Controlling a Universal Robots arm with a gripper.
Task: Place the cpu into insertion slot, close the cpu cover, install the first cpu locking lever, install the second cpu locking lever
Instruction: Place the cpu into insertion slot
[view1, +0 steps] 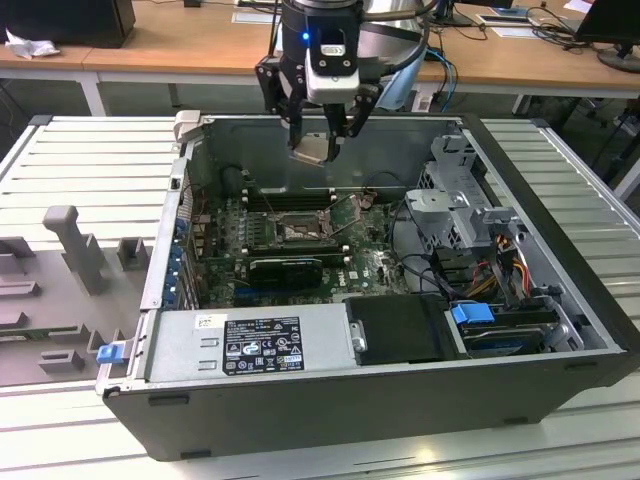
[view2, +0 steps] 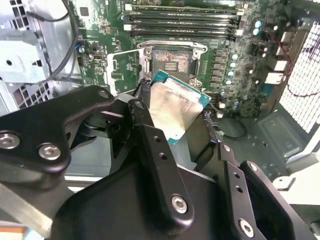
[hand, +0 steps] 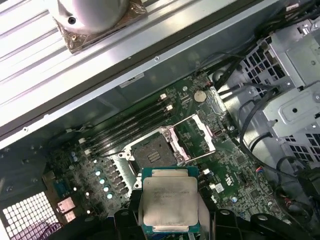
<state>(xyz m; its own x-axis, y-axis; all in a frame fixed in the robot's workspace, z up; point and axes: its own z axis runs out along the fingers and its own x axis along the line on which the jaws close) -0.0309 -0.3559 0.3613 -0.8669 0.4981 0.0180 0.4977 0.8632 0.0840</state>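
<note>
You have one gripper (view1: 318, 138), and it is clamped on the one cpu (hand: 170, 200), holding it in the air above the single insertion slot (hand: 155, 152). One cpu cover (hand: 197, 135) stands swung open at that slot's edge, leaving the dark socket uncovered.

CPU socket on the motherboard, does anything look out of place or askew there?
Nothing looks damaged. The insertion slot is empty, with the cpu cover lying open beside it. The cpu is not seated: the gripper holds it in the air above the motherboard, tilted in the exterior view.
</note>
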